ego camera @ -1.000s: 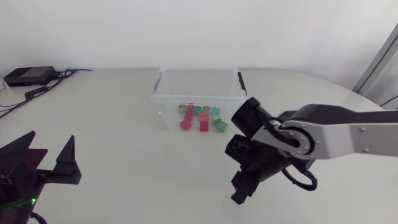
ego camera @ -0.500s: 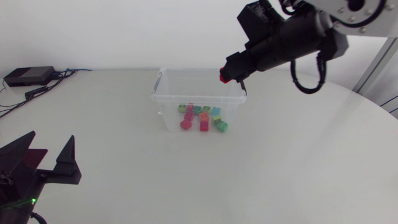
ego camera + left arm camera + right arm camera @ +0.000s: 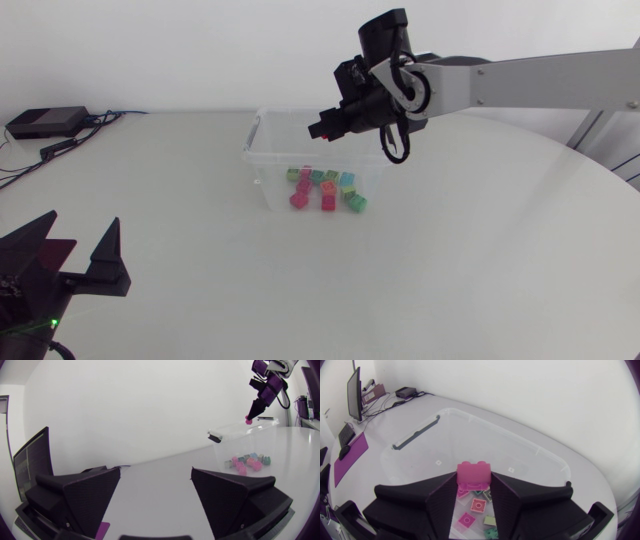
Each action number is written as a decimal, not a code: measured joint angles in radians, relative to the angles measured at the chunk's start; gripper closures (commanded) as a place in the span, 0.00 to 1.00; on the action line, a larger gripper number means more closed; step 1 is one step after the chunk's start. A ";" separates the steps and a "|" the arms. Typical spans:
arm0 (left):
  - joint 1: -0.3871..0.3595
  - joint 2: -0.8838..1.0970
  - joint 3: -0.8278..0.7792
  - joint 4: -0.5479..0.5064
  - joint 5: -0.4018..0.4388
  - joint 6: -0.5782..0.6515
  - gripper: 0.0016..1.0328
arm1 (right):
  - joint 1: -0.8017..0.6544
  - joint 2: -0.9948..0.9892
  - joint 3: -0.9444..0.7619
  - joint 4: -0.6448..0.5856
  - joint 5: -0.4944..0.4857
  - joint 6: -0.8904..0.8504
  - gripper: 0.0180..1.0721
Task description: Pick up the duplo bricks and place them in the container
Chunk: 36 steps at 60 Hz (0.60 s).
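The head view looks down from high over the table [image 3: 480,260], with the container [image 3: 285,158] at mid-distance. The left wrist view sits low, well away from the container, facing its side across the table. The right wrist view hangs close above the container, looking down into it. All three share the container. The head and left wrist views also share the right gripper [image 3: 323,129] and its brick [image 3: 248,420].
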 measured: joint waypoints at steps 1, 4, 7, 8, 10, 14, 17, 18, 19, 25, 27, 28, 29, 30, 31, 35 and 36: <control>0.000 0.000 0.000 0.000 0.000 0.000 0.04 | -0.003 0.013 0.014 -0.005 0.002 0.000 0.25; 0.000 0.000 0.000 0.000 0.000 0.000 0.04 | -0.008 0.037 0.049 -0.023 0.006 0.000 0.04; 0.000 0.000 0.000 0.000 0.000 0.000 0.04 | -0.013 0.049 0.082 -0.040 0.006 0.001 0.04; 0.000 0.000 0.000 0.000 0.000 0.000 0.04 | -0.014 0.049 0.086 -0.041 0.006 0.001 0.04; 0.000 0.000 0.000 0.000 0.000 0.000 0.04 | -0.018 0.047 0.090 -0.042 0.011 0.003 0.04; 0.000 0.000 0.000 0.000 0.000 0.000 0.04 | -0.025 0.023 0.089 -0.045 0.026 0.003 0.04; 0.000 0.000 0.000 0.000 0.000 0.000 0.04 | -0.035 -0.007 0.079 -0.045 0.028 0.003 0.04; 0.000 0.000 0.000 0.000 0.000 0.000 0.04 | -0.038 -0.019 0.074 -0.045 0.029 0.003 0.04; 0.000 0.000 0.000 0.000 0.000 0.000 0.04 | -0.042 -0.036 0.065 -0.045 0.031 0.003 0.04; 0.000 0.000 0.000 0.000 0.000 0.000 0.04 | -0.076 -0.167 -0.016 -0.024 0.069 0.002 0.04; 0.000 0.000 0.000 0.000 0.000 0.000 0.04 | -0.087 -0.209 -0.047 -0.010 0.077 0.003 0.04; 0.000 0.000 0.000 0.000 0.000 0.000 0.04 | -0.095 -0.235 -0.065 -0.006 0.085 0.002 0.04; 0.000 0.000 0.000 0.000 0.000 0.000 0.04 | -0.101 -0.254 -0.079 -0.003 0.091 0.000 0.04; 0.000 0.000 0.000 0.000 0.000 0.000 0.04 | -0.107 -0.275 -0.094 0.001 0.103 -0.003 0.04; 0.000 0.000 0.000 0.000 0.000 0.000 0.04 | -0.112 -0.291 -0.103 0.003 0.113 -0.008 0.04; 0.000 0.000 0.000 0.000 0.000 0.000 0.04 | -0.153 -0.377 -0.177 0.011 0.144 -0.035 0.04; 0.000 0.000 0.000 0.000 0.000 0.000 0.04 | -0.160 -0.390 -0.190 0.012 0.148 -0.036 0.04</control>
